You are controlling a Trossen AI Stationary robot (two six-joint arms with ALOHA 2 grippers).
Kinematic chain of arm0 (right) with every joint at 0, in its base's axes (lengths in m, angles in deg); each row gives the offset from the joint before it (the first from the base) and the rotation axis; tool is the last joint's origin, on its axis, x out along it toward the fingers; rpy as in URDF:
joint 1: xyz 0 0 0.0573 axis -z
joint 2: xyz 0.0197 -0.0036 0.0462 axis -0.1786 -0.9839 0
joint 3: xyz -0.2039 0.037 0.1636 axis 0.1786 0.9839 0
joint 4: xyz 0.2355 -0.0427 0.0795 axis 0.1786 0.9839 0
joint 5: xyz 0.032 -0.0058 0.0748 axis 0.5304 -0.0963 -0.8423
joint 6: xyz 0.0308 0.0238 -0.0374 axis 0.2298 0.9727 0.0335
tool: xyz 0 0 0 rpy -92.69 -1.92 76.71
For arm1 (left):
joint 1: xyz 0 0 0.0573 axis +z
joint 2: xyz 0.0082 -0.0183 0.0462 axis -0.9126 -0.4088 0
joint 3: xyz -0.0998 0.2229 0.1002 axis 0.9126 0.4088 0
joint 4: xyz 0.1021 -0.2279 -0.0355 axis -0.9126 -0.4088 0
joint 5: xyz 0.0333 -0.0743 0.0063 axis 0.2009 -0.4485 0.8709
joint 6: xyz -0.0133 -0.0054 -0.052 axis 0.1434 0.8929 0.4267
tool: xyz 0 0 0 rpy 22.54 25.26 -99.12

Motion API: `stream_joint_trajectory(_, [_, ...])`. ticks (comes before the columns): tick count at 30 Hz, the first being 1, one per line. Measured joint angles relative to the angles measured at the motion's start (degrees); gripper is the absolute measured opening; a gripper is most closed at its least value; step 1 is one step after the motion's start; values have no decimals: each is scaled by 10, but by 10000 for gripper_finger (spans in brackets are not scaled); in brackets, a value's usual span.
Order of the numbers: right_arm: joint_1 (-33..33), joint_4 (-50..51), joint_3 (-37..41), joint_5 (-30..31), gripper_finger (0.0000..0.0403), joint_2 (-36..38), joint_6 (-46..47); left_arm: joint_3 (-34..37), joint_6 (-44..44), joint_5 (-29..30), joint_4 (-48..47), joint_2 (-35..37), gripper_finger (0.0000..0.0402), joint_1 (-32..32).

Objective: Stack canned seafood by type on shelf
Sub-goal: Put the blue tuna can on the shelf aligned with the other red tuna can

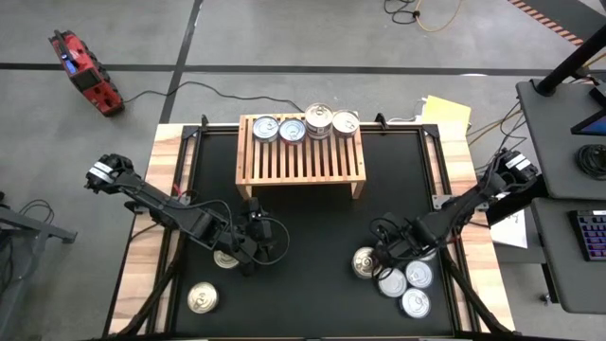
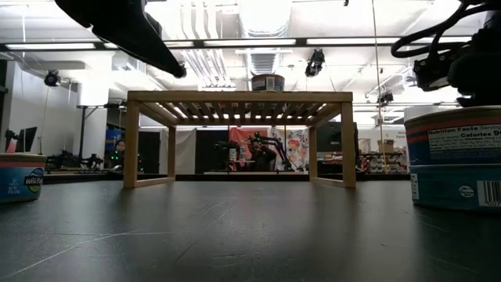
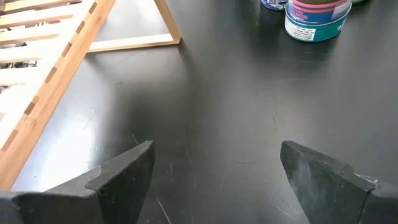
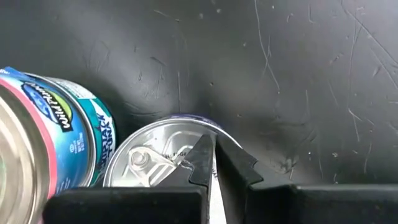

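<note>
Your left pincer (image 1: 251,248) sat wide open and empty over the black desk (image 1: 312,218), just in front of the shelf (image 1: 301,159). Five cans (image 1: 305,123) were lined along the shelf's back edge, two of them stacked. Your right pincer (image 4: 214,163) was nearly shut, fingers close together right over a silver-lidded tin (image 4: 155,163), gripping nothing, in the cluster of cans (image 1: 398,275) at the desk's right front.
</note>
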Motion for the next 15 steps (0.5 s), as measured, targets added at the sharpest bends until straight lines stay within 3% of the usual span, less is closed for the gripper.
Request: stream_joint_trajectory(15, [11, -3, 0, 5, 13, 0, -31, 0, 0, 0, -8, 0, 331, 0])
